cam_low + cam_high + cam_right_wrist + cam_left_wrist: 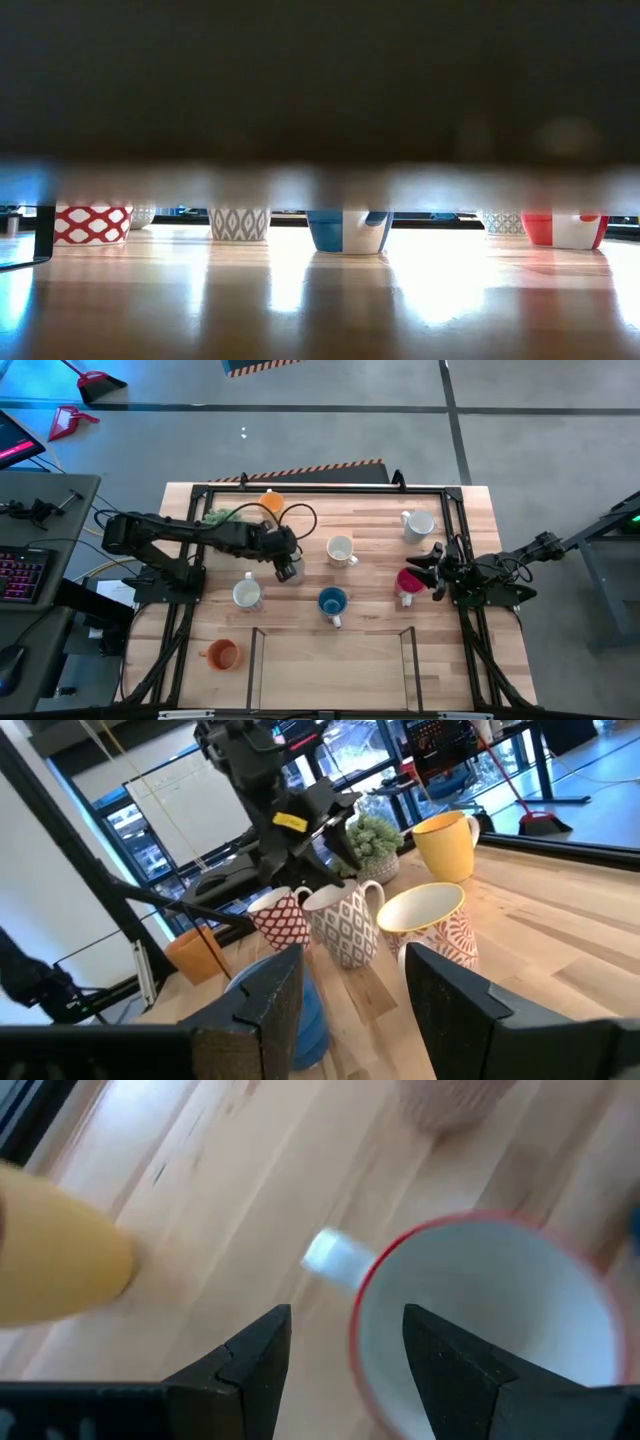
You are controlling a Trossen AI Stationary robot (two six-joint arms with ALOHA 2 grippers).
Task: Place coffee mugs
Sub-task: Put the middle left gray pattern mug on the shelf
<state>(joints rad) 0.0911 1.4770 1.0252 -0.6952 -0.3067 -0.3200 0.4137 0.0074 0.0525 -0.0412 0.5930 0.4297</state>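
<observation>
Several coffee mugs stand upright on the wooden table (370, 650): a yellow one (270, 503), white ones (340, 550) (418, 523) (246, 594), a blue one (332, 602), a red one (407, 582) and an orange one (221, 654). My left gripper (345, 1340) is open, pointing steeply down over a red-rimmed mug (480, 1320) left of the table's middle. One finger is over its hollow and one outside its wall, beside the white handle (335, 1258), with a gap on both sides. My right gripper (350, 990) (436, 572) waits open at the right edge, next to the red mug.
A green potted plant (222, 516) stands at the far left beside the yellow mug. Black frame rails (452, 510) run along the table's sides. A low wooden frame (330, 632) sits at the near edge. Something dark blocks the upper half of the low view.
</observation>
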